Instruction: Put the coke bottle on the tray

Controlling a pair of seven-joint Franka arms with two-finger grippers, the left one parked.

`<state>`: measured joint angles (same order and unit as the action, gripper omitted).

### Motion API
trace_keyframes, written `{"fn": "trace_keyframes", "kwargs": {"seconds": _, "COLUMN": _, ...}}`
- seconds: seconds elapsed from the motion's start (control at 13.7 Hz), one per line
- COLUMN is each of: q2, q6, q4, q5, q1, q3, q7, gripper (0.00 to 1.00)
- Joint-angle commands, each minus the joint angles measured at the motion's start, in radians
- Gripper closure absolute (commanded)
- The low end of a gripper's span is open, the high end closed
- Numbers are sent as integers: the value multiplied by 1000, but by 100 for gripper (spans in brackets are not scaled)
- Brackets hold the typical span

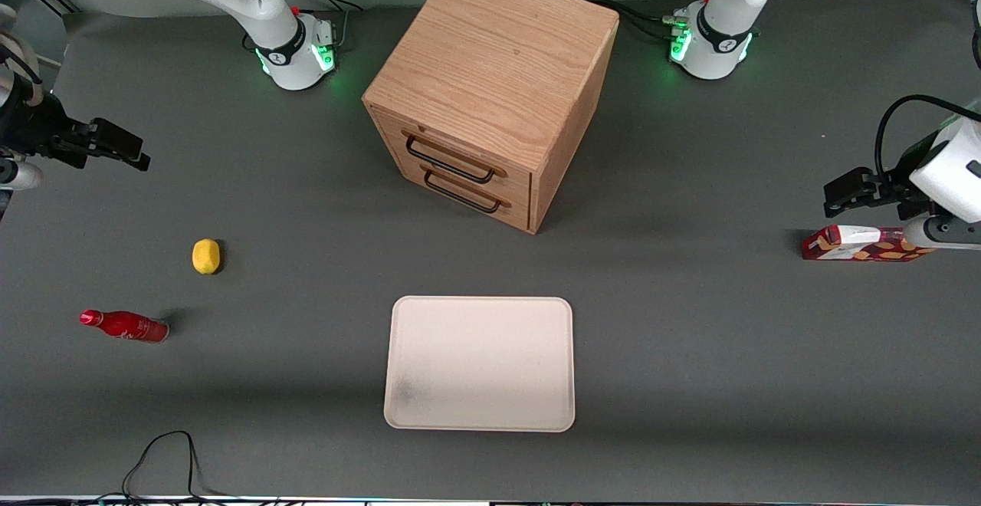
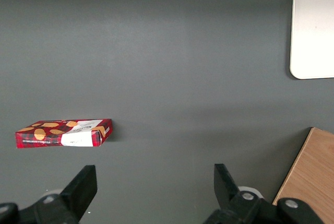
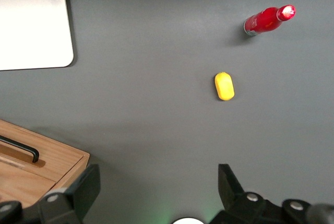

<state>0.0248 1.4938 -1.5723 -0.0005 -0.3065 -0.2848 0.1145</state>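
My main worry is the bottle [image 1: 124, 326] — it looks upright on the mat, slim and top-heavy, so a descent slightly off centre could tip it and send it rolling. The lemon [image 1: 205, 256] sits near it, at about 1 o'clock from it in the front view, and a wide approach might nudge that instead. The tray [image 1: 480, 363] is well apart, toward table centre, bare. My gripper [image 1: 126, 149] hangs high at the working arm's end, above and away from the bottle, fingers spread and holding nothing.
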Motion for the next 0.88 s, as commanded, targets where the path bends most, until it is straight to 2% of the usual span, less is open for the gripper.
{"fn": "trace_keyframes", "kwargs": {"seconds": 0.0, "q2": -25, "q6": -1, "q4": 40, "q5": -12, "q1": 0, "q3": 4, "q7": 27, "gripper": 0}}
{"fn": "trace_keyframes", "kwargs": {"seconds": 0.29, "q2": -54, "q6": 22, "q4": 63, "q5": -15, "q1": 4, "q3": -20, "q7": 8, "gripper": 0}}
{"fn": "trace_keyframes", "kwargs": {"seconds": 0.44, "q2": -144, "q6": 26, "q4": 132, "q5": -7, "q1": 4, "q3": -113, "q7": -94, "gripper": 0}}
{"fn": "trace_keyframes", "kwargs": {"seconds": 0.51, "q2": -198, "q6": 40, "q4": 176, "q5": 14, "q1": 4, "q3": -166, "q7": -171, "gripper": 0}}
{"fn": "trace_keyframes", "kwargs": {"seconds": 0.66, "q2": -302, "q6": 54, "q4": 247, "q5": 110, "q1": 6, "q3": -279, "q7": -268, "gripper": 0}}
{"fn": "trace_keyframes", "kwargs": {"seconds": 0.8, "q2": -414, "q6": 115, "q4": 299, "q5": 169, "q1": 7, "q3": -364, "q7": -384, "gripper": 0}}
